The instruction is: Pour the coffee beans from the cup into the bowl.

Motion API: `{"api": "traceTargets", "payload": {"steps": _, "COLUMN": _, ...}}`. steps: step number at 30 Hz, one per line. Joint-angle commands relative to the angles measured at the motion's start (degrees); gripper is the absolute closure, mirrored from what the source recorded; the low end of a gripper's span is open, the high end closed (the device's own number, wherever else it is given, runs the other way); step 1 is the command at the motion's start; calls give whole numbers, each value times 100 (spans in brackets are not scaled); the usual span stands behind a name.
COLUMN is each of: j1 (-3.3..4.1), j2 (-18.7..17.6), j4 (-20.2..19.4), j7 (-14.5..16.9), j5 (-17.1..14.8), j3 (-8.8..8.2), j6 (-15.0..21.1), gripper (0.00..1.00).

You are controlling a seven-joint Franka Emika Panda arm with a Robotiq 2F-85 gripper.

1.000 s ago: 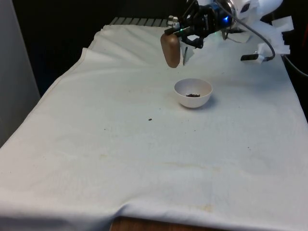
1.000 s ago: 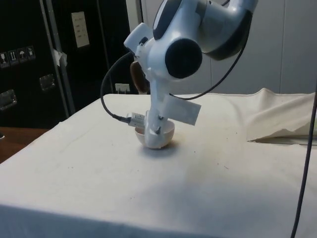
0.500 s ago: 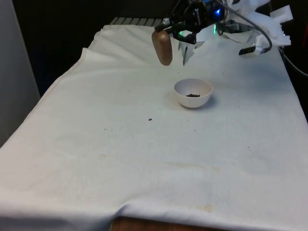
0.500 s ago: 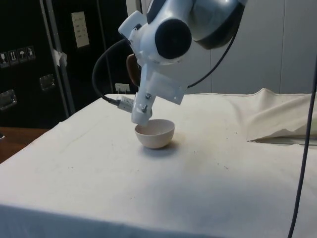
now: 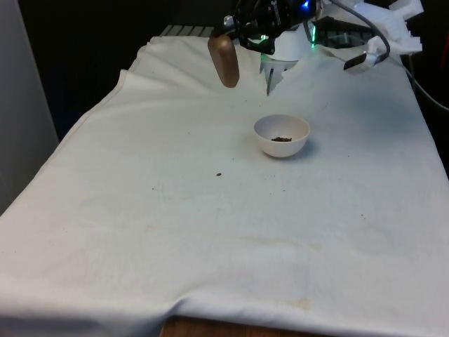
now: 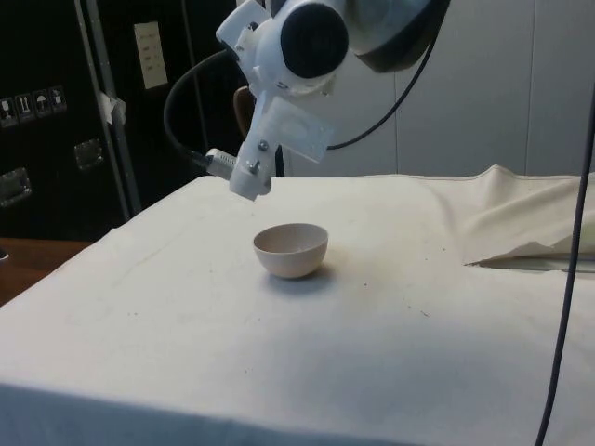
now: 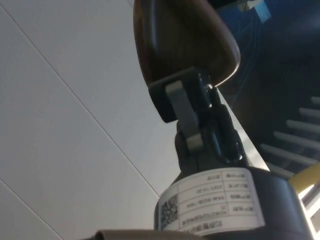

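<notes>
The brown cup is being held in the air above the far part of the table, up and towards the front view's left of the white bowl, well apart from it. In the front view the cup is being carried with its length near vertical. Coffee beans are lying at the bottom of the bowl, which is resting on the white cloth. Several dark specks are lying on the cloth near the bowl. The gripper is being kept clamped on the cup; in the wrist view one finger is pressed against the cup's brown wall. The white arm is being held raised above the bowl, with its wrist bent downward.
</notes>
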State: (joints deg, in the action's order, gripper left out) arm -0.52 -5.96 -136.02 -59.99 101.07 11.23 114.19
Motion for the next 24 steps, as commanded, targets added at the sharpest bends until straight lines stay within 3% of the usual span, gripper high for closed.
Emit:
{"api": "traceTargets", "payload": {"steps": 1, "j1": 0, "j2": 0, "j4": 29, "j7": 17, "j5": 0, "j3": -29, "j6": 40, "gripper": 100}}
{"api": "traceTargets", "payload": {"steps": 3, "j1": -52, "j2": 34, "j4": 126, "j7": 195, "j5": -46, "j3": -143, "j6": 304, "gripper": 100}}
{"api": "traceTargets", "payload": {"steps": 10, "j1": -57, "j2": 34, "j4": 281, "j7": 384, "j5": -97, "j3": -344, "j6": 567, "gripper": 100}}
{"api": "traceTargets", "payload": {"steps": 11, "j1": -17, "j2": 11, "j4": 258, "j7": 269, "j5": -34, "j3": -309, "j6": 395, "gripper": 100}}
{"api": "traceTargets", "payload": {"steps": 12, "j1": -57, "j2": 34, "j4": 281, "j7": 384, "j5": -97, "j3": -344, "j6": 567, "gripper": 100}}
{"api": "traceTargets", "payload": {"steps": 19, "j1": -57, "j2": 6, "j4": 344, "j7": 602, "j5": -183, "j3": -556, "j6": 859, "gripper": 100}}
{"api": "traceTargets", "payload": {"steps": 20, "j1": -23, "j2": 11, "j4": 332, "j7": 498, "j5": -103, "j3": -550, "j6": 756, "gripper": 100}}
{"api": "traceTargets", "payload": {"steps": 24, "j1": -52, "j2": 6, "j4": 344, "j7": 802, "j5": -304, "j3": -636, "j6": 945, "gripper": 100}}
